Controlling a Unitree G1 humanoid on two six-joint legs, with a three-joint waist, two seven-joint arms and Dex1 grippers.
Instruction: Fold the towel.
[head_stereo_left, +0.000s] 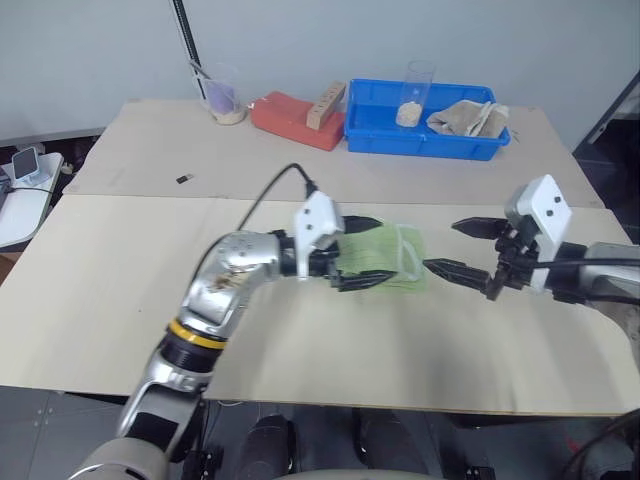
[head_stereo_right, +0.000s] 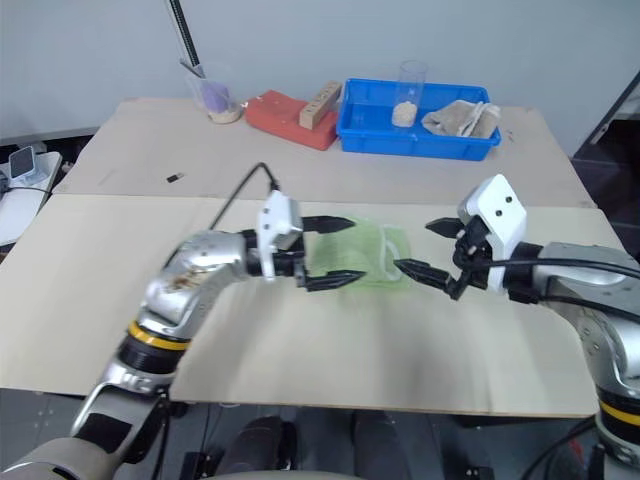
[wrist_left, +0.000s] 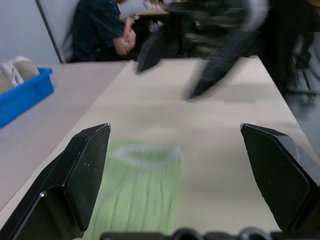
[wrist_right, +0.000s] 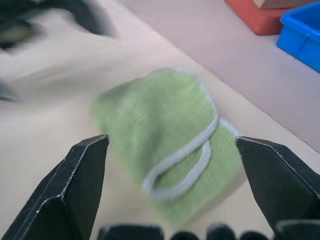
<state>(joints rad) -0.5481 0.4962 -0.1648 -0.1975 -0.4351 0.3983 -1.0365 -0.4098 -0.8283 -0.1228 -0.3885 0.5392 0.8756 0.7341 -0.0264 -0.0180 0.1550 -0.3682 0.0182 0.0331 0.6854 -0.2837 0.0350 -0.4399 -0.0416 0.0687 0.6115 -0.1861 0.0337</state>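
Bare table (head_stereo_left: 330, 360) lies open nearest me. Between my two grippers sits the towel (head_stereo_left: 385, 258), folded small, white edging toward my right gripper (head_stereo_left: 458, 248). My left gripper (head_stereo_left: 352, 252) straddles its other end, spread wide, empty; my right gapes too, holding nothing. Beyond, a blue bin (head_stereo_left: 425, 140); in it a clear cup of pale grains and a beige cloth.

The towel (wrist_right: 165, 125) is soft terry cloth with a ribbed nap and smooth stitched edging. The table (head_stereo_left: 120, 300) is matt, smooth board. The bin (head_stereo_left: 425, 135) is glossy plastic. Both grippers' fingers (wrist_right: 75, 190) are matt black plastic.
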